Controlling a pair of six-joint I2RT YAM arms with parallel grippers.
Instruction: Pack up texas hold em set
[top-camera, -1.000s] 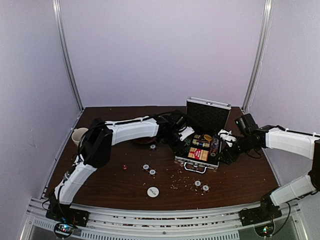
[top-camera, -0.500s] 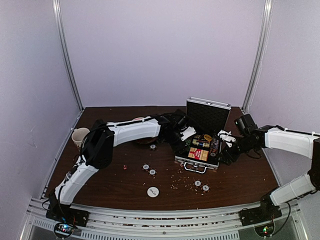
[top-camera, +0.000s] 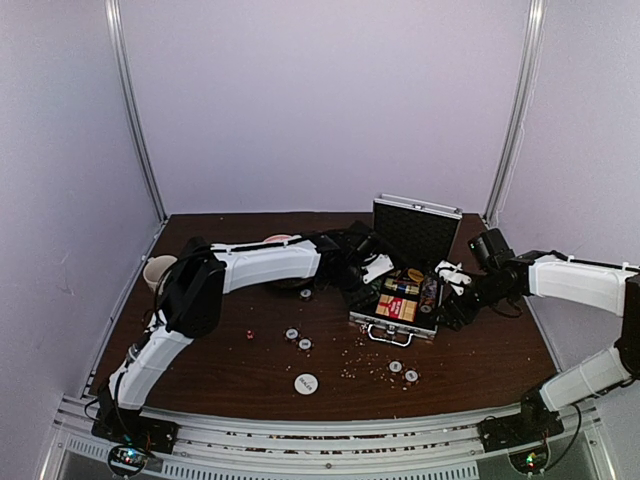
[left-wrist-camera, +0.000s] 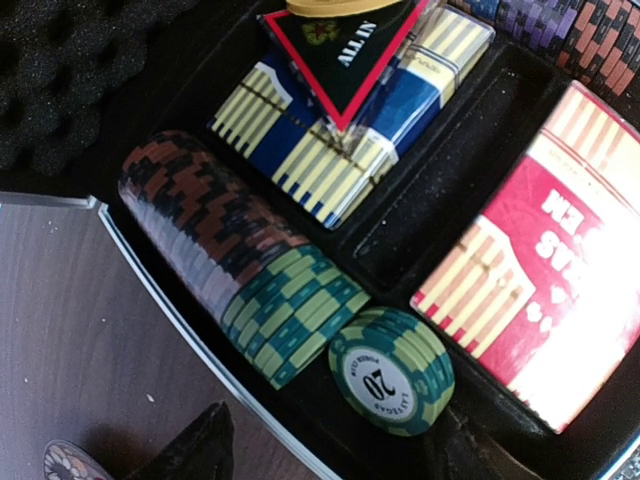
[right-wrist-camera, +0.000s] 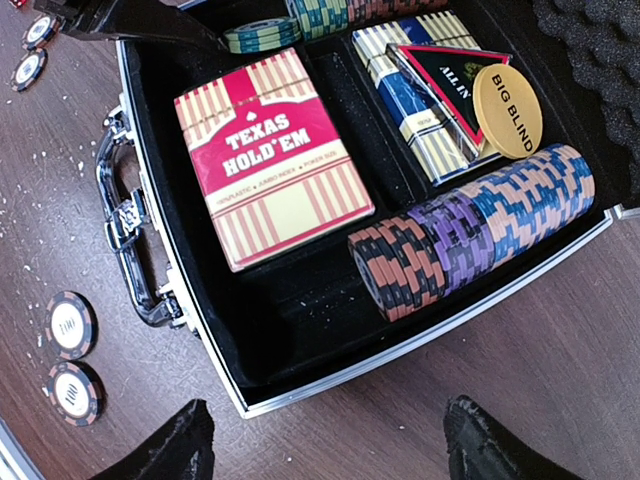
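Note:
The silver briefcase (top-camera: 432, 327) lies open at the middle right, lid up. It holds a red-yellow card box (right-wrist-camera: 270, 170), a blue-yellow card box (left-wrist-camera: 350, 120), rows of chips (right-wrist-camera: 470, 240) and a yellow disc (right-wrist-camera: 507, 110). My left gripper (left-wrist-camera: 335, 465) is open over the case's left end; a short stack of green chips (left-wrist-camera: 392, 370) lies loose just beyond its fingertips, next to the slotted chip row (left-wrist-camera: 230, 250). My right gripper (right-wrist-camera: 330, 450) is open and empty above the case's right front corner. Loose chips (top-camera: 292, 334), a white disc (top-camera: 306, 383) and a red die (top-camera: 249, 335) lie on the table.
Two more chips (top-camera: 404, 371) lie in front of the case handle (right-wrist-camera: 130, 250). A paper cup (top-camera: 158, 270) stands at the far left. The bowl (top-camera: 278, 239) shows partly behind my left arm. Small crumbs are scattered on the wood near the case.
My left gripper has turned slightly and is still over the case's left end. The right arm and the objects on the table have not visibly moved.

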